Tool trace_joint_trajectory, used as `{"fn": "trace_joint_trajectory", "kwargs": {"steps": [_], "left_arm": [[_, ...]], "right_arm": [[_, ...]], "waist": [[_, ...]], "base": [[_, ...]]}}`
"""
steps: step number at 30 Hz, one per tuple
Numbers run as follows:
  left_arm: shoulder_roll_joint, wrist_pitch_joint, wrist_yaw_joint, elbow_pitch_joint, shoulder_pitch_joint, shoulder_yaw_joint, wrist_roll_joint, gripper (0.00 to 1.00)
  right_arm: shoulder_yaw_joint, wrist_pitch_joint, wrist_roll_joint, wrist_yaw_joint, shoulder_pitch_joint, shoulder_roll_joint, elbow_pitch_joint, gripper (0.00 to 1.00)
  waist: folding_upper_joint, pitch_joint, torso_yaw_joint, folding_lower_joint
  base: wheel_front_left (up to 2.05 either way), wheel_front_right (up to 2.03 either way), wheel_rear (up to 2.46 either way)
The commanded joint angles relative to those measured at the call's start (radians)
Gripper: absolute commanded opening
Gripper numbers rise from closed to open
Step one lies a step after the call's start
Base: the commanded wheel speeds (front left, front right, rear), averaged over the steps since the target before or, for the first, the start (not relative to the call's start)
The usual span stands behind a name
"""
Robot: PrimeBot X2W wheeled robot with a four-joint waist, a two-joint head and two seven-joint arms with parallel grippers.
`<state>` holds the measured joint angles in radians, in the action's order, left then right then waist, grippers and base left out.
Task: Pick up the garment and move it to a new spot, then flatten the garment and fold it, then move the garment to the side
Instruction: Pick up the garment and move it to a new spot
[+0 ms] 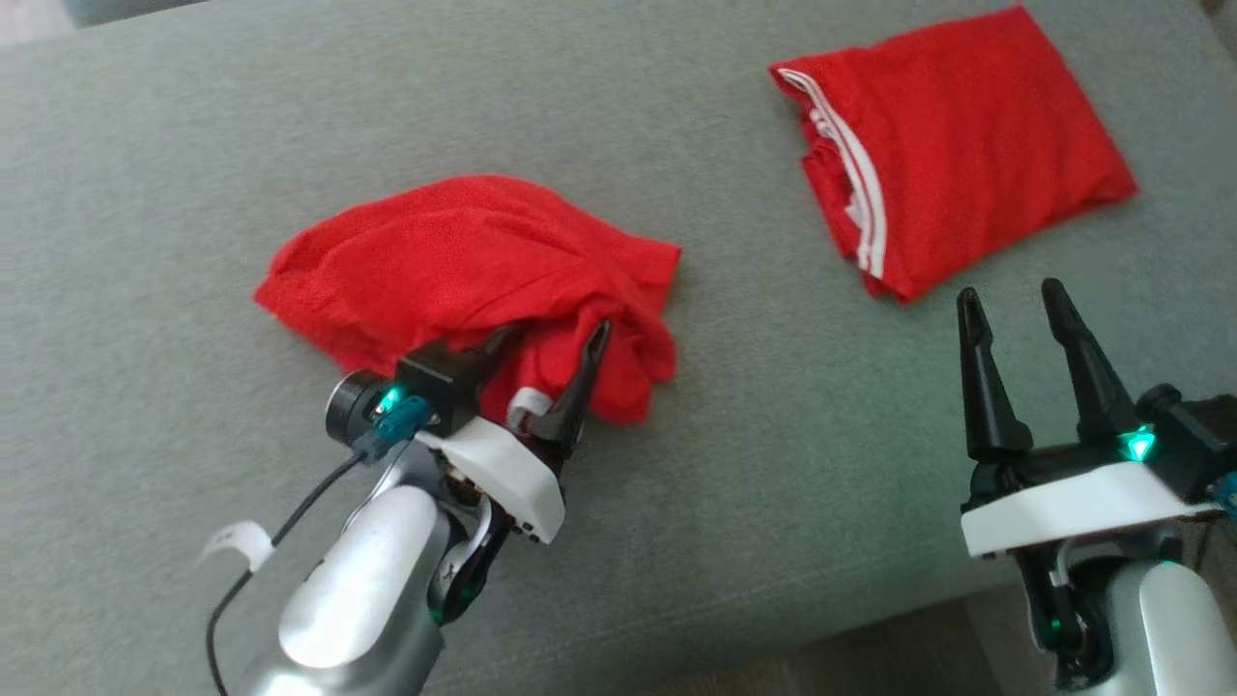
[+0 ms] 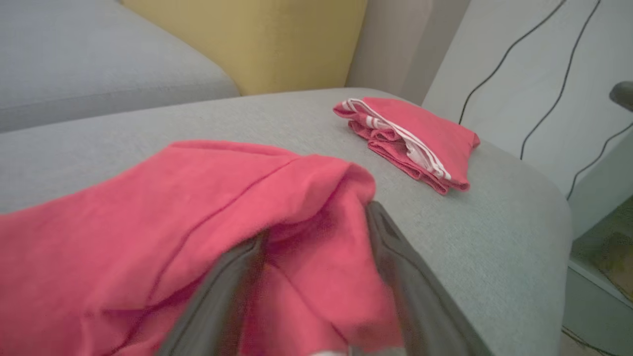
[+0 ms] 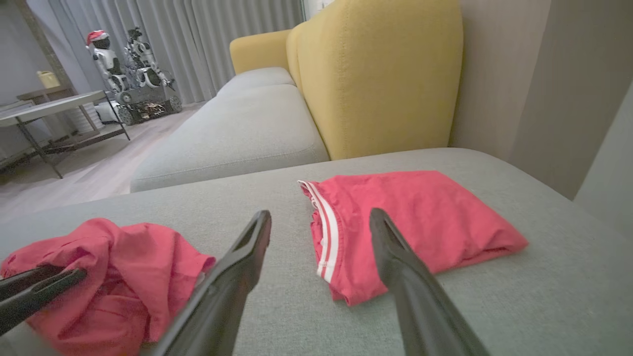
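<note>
Garment (image 1: pixel 464 261) lies between parted left end effector (image 1: pixel 560 329) fingers; right end effector (image 1: pixel 1010 290) parted too.

Left pincer (image 1: pixel 559 329), right pincer (image 1: pixel 1009 290): jaws apart.

bare cushion (image 1: pixel 744 338) between crumpled garment (image 1: pixel 464 261), folded garment (image 1: pixel 966 145)

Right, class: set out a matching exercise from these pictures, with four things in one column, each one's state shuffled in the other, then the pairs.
1 crumpled garment
2 folded garment
3 left gripper
4 right gripper

A open, over bare cushion
B neat, white stripes along one edge
C open, red cloth between its jaws
D loose heap

Pairs: 1-D, 2-B, 3-C, 4-A
</note>
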<state>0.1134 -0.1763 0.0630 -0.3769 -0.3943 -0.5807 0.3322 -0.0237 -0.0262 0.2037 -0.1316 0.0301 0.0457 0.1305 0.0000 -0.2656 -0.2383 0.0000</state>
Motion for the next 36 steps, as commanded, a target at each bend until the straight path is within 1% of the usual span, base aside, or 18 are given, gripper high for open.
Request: {"fn": "trace_joint_trajectory", "kwargs": {"steps": [1,4,6,13,16,18,22,28,36], "left_arm": [[-0.001,-0.022,0.004,0.039,-0.033,0.027,-0.006,1.0],[0.005,-0.048,-0.003,0.071,-0.023,0.046,0.005,1.0],[0.016,-0.06,-0.016,0.099,-0.015,0.07,0.009,1.0],[0.081,-0.078,-0.086,0.166,0.027,0.186,0.028,1.0],[0.109,-0.08,-0.107,0.176,0.055,0.239,0.047,1.0],[0.128,-0.081,-0.111,0.182,0.077,0.266,0.062,1.0],[0.168,-0.082,-0.105,0.19,0.13,0.305,0.09,1.0],[0.21,-0.064,-0.121,0.231,0.222,0.332,0.111,1.0],[0.234,-0.031,-0.155,0.323,0.324,0.337,0.117,1.0]], "right_arm": [[-0.021,0.009,-0.002,0.001,0.03,0.005,0.031,1.0],[-0.019,0.006,-0.01,0.001,0.032,0.005,0.031,1.0],[-0.017,0.002,-0.016,0.001,0.033,0.005,0.031,1.0],[-0.01,-0.018,-0.034,0.001,0.032,0.005,0.03,1.0],[-0.007,-0.025,-0.039,0.001,0.029,0.005,0.027,1.0],[-0.004,-0.03,-0.041,0.001,0.025,0.005,0.025,1.0],[-0.003,-0.038,-0.048,0.001,0.016,0.005,0.018,1.0],[-0.001,-0.049,-0.057,0.001,-0.014,0.005,0.01,1.0],[-0.007,-0.065,-0.063,0.001,-0.054,0.005,0.002,1.0]], "waist": [[0.0,0.014,0.029,0.0],[0.0,0.029,0.073,0.0],[0.0,0.041,0.103,0.0],[0.0,0.086,0.198,0.0],[0.0,0.107,0.228,0.0],[0.0,0.118,0.244,0.0],[0.0,0.145,0.263,0.0],[0.0,0.186,0.27,0.0],[0.0,0.233,0.269,0.0]], "base": [[0.0,0.0,0.0],[0.0,0.0,0.0],[0.0,0.0,0.0],[0.0,0.0,0.0],[0.0,0.0,0.0],[0.0,0.0,0.0],[0.0,0.0,0.0],[0.0,0.0,0.0],[0.0,0.0,0.0]]}}
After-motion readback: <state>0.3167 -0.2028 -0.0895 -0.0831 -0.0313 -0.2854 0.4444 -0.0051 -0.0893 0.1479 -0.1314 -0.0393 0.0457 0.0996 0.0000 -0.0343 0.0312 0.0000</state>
